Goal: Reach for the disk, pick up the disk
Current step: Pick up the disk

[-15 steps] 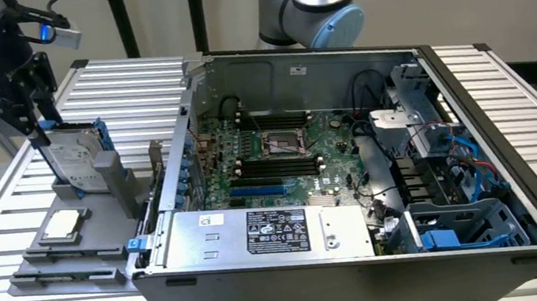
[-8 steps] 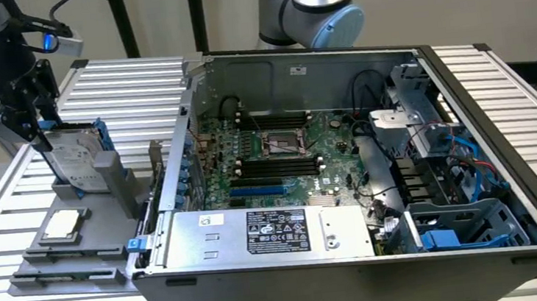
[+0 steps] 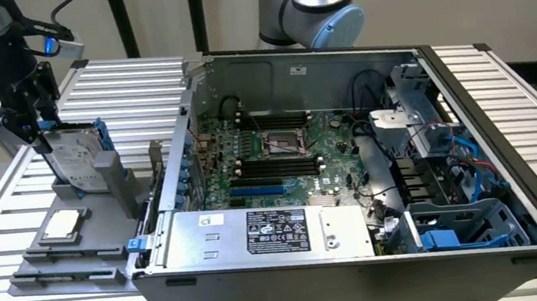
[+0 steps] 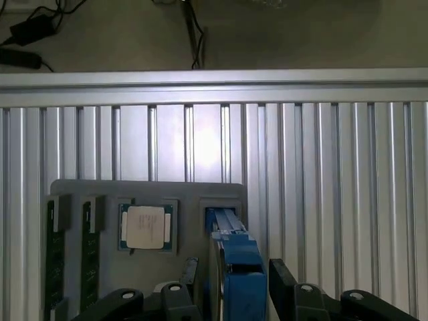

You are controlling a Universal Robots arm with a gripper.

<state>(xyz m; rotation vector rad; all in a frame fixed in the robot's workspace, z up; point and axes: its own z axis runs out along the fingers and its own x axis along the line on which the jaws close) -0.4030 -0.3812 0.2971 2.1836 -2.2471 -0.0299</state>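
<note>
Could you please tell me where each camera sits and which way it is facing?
Exterior view: off the arm, raised, looking down on the open computer case and slatted table; an arm joint and the gripper show.
Wrist view: on the wrist, looking down past its fingers, which straddle the upright disk.
Shared: the disk, grey holder and square chip.

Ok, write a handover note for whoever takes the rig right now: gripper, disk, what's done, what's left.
Gripper: open, fingers either side of the disk.
Disk: upright in its slot in the grey holder, to the exterior view's left of the computer case.
Done: the reach.
Left: grip and lift; the disk is not yet held.
</note>
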